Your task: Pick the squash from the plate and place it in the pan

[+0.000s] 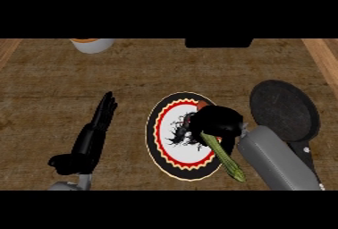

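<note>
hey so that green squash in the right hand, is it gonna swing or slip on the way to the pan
The squash is long and thin and the right hand curls round one end, so the free end may swing. It looks stiff, unlikely to droop. The pan sits close, so slipping seems unlikely.

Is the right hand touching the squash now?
Touching. In the head view the right hand is curled round the upper end of the green squash, above the plate.

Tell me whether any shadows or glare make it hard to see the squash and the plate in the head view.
Head view: no glare; lighting is even and dim. The right hand covers part of the plate and the squash's upper end. The dark pan shows little surface detail; the left hand rests open.
</note>
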You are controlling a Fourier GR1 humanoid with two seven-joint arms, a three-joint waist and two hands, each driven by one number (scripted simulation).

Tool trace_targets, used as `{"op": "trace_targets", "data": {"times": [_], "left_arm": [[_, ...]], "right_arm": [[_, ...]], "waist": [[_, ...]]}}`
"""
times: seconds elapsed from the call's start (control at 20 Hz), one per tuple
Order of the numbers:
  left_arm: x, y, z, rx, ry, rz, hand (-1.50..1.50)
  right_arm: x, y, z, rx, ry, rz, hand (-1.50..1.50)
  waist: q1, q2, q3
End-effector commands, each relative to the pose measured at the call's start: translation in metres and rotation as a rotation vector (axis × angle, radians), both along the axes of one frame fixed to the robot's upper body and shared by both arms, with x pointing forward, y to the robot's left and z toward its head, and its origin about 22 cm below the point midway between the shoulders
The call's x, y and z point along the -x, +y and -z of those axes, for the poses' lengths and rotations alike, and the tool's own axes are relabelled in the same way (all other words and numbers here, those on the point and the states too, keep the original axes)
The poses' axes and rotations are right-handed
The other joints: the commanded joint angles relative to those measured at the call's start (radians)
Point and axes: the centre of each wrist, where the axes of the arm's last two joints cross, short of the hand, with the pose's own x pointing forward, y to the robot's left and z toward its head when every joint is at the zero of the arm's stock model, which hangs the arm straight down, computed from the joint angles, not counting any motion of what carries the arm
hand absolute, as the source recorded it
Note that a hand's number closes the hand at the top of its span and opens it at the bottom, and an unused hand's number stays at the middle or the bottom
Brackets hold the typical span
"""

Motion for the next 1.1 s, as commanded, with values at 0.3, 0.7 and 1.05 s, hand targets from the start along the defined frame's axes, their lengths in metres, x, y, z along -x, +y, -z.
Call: {"op": "trace_targets", "data": {"times": [0.3, 0.7, 1.05], "left_arm": [[0.012, 0.017, 0.015, -0.007, 0.057, -0.105, 0.0], [0.009, 0.017, 0.004, -0.003, 0.028, -0.042, 0.0], [-0.002, 0.004, -0.022, 0.013, 0.016, 0.007, 0.0]], "right_arm": [[-0.007, -0.032, -0.011, -0.17, -0.182, 1.092, 1.5], [0.03, 0.025, -0.056, -0.449, -0.277, 1.504, 1.5], [0.062, 0.016, -0.064, -0.568, -0.34, 1.755, 1.5]], "waist": [[-0.12, -0.037, -0.001], [-0.053, -0.019, 0.002], [0.001, 0.004, 0.005]]}}
